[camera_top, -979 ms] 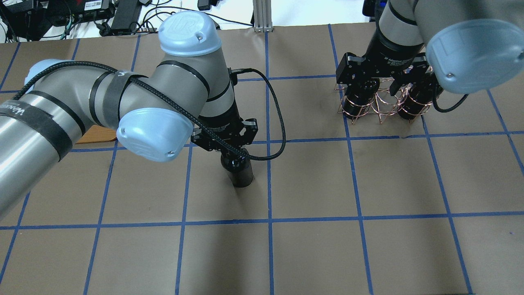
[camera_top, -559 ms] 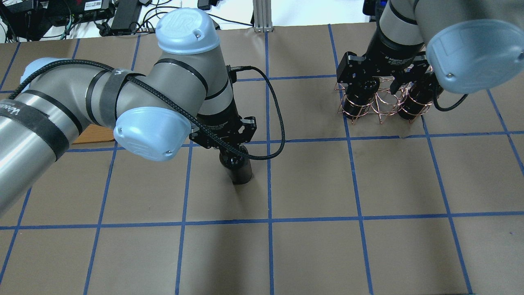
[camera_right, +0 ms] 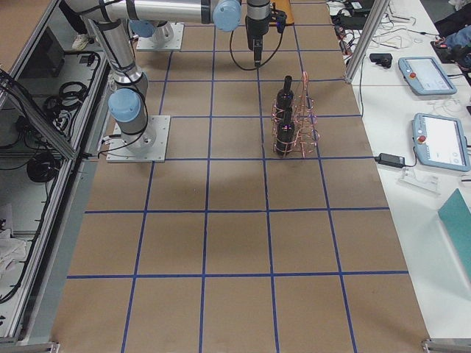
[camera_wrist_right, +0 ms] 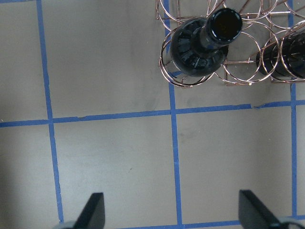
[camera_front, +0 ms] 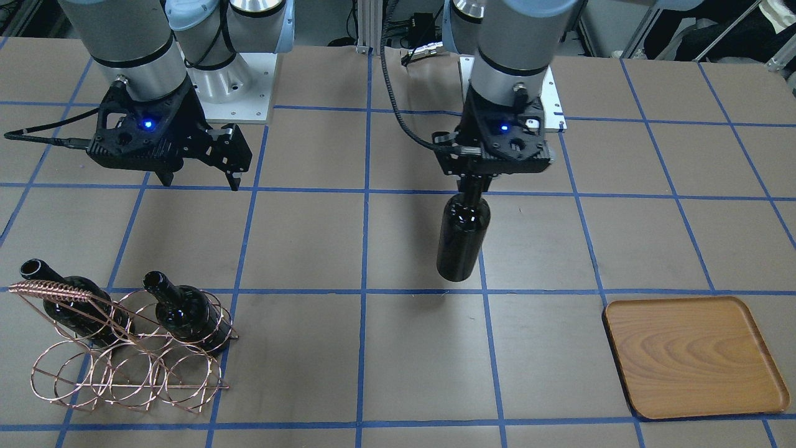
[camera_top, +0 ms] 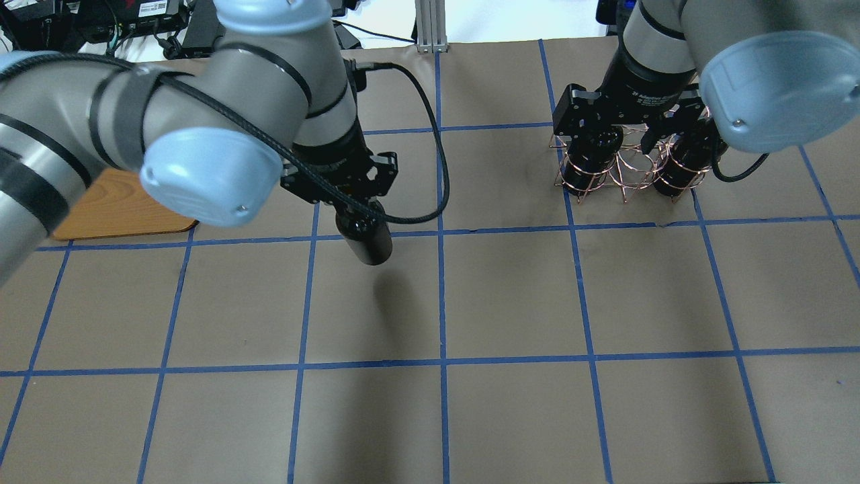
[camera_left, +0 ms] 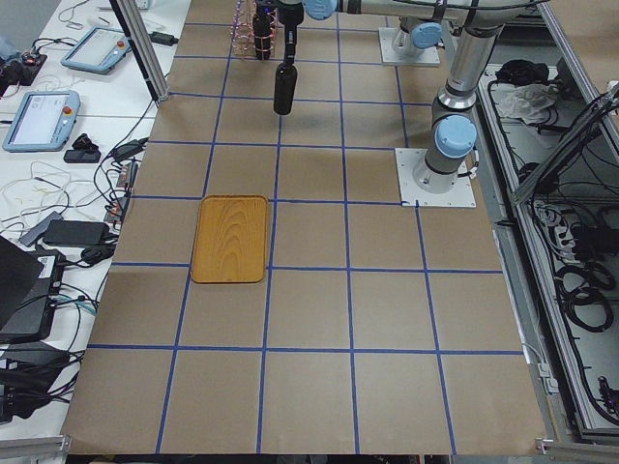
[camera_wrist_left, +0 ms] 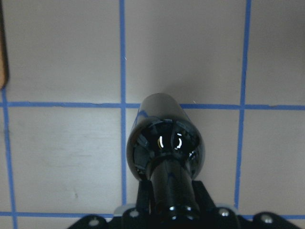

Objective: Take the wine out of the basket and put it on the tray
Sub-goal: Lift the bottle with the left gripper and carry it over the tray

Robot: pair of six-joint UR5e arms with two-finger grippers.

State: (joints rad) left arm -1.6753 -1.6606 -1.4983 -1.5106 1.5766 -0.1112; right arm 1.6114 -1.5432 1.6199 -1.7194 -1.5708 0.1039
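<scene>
My left tool (camera_front: 477, 182) grips the wine (camera_front: 461, 236) by its neck, hanging it upright clear of the tabletop (camera_front: 410, 373) for the tray (camera_front: 693, 354). My right tool (camera_front: 200, 183) hovers wide near the basket (camera_front: 124, 381).

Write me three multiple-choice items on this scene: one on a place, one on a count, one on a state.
1. Where is the bottle that the left gripper holds?
A. Over the table, between basket and tray.
B. On the tray.
C. In the basket.

2. How many bottles sit in the basket?
A. One.
B. Two.
C. Three.

3. The right gripper is:
A. Shut on a bottle.
B. Shut on the basket.
C. Open, empty.

1 A: it hangs by its neck, on neither.
2 B: one bottle by the basket's end, another beside it.
3 C: its jaws stand apart with nothing between.
</scene>
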